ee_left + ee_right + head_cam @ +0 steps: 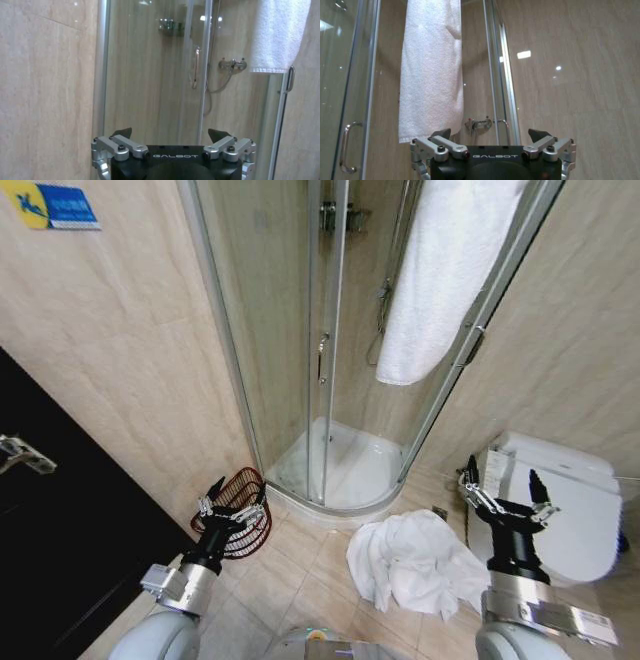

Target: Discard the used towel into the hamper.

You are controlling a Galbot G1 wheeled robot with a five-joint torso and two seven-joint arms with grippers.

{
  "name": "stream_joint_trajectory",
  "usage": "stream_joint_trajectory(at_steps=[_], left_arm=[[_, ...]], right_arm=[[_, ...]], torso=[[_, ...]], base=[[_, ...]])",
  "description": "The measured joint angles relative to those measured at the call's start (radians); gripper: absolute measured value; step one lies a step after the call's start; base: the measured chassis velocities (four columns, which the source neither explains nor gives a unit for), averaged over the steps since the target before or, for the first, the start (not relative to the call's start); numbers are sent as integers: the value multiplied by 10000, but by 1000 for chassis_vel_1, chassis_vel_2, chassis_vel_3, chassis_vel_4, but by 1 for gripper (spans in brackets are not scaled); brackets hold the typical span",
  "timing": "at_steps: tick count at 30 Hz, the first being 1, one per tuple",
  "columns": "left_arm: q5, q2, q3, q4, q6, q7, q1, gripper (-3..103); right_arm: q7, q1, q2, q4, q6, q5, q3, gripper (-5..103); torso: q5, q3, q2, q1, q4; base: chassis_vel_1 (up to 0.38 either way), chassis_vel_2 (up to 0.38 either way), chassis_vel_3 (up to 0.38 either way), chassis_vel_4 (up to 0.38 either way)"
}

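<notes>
Reaching for the wrong towel is the risk — the crumpled towel (415, 565) lies lower centre, another hangs upper right (440, 275). Both claws, left gripper (232, 502) and right gripper (503, 492), stand spread apart, empty; hamper (243, 510) lower left.

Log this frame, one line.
left gripper: open, above dark wire hamper | right gripper: open, raised | crumpled white towel: floor

Head view: high, looking forward and down on both raised arms, the floor and the glass shower cabin (330, 330).

Left wrist view: from behind the left gripper (170, 134), facing the cabin door, close.

Right wrist view: from behind the right gripper (490, 134), facing the cabin's far edge and wall.

Shared by all three views: hanging white towel (440, 270) (277, 33) (431, 67).
</notes>
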Motion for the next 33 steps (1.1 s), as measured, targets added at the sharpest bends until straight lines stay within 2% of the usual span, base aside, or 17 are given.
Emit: stream_joint_trajectory(at_steps=[20,26,33], left_arm=[[0,0,0,1,0,-1,0,99],[0,1,0,0,0,-2,0,99],[0,0,0,1,0,-2,0,99]], right_arm=[[333,217,-747,0,58,328,542,100],[728,579,-1604,-7,-123,617,1332,100],[1182,774,-2148,-5,-207,1127,1874,100]], torso=[[0,0,0,0,-2],[0,0,0,0,0],[2,0,0,0,0]], base=[[0,0,0,0],[0,0,0,0],[53,61,63,63]])
